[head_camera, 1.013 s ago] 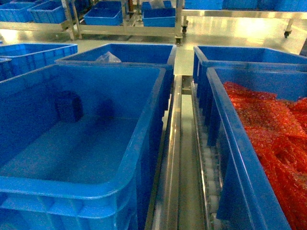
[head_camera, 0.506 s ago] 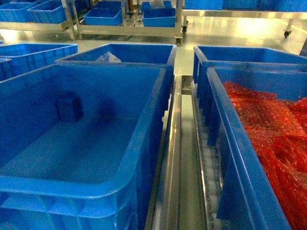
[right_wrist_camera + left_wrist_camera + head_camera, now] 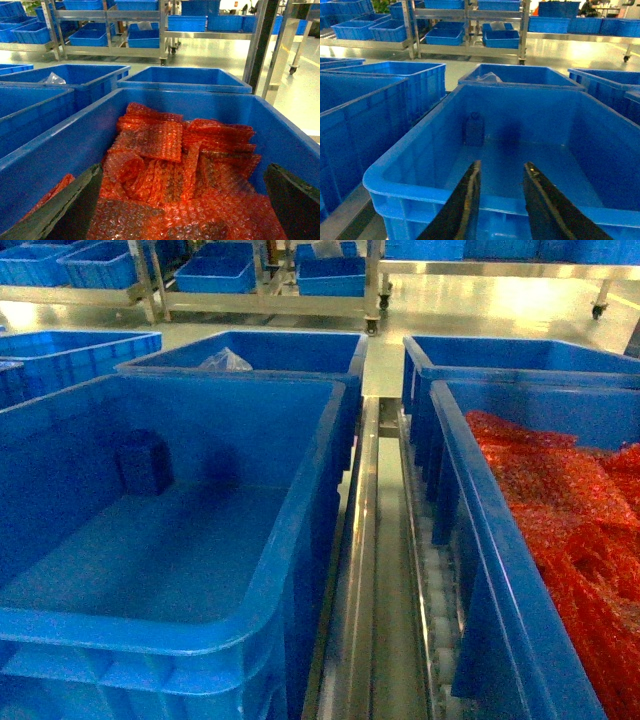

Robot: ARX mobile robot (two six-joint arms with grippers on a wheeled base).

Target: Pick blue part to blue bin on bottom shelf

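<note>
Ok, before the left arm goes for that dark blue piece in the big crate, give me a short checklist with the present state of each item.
1. Blue part located: ok, standing against the far wall inside the blue bin.
2. Left gripper open: ok, fingers apart with nothing between them, above the bin's near rim.
3. Path to the part clear: ok, only bare bin floor lies between.
4. Right gripper out of the way: ok, wide open over the neighbouring crate of red bubble wrap.
5. Part's shape and grip faces: cannot tell, too dark and small.
6. Which bin is the target: cannot tell.
</note>
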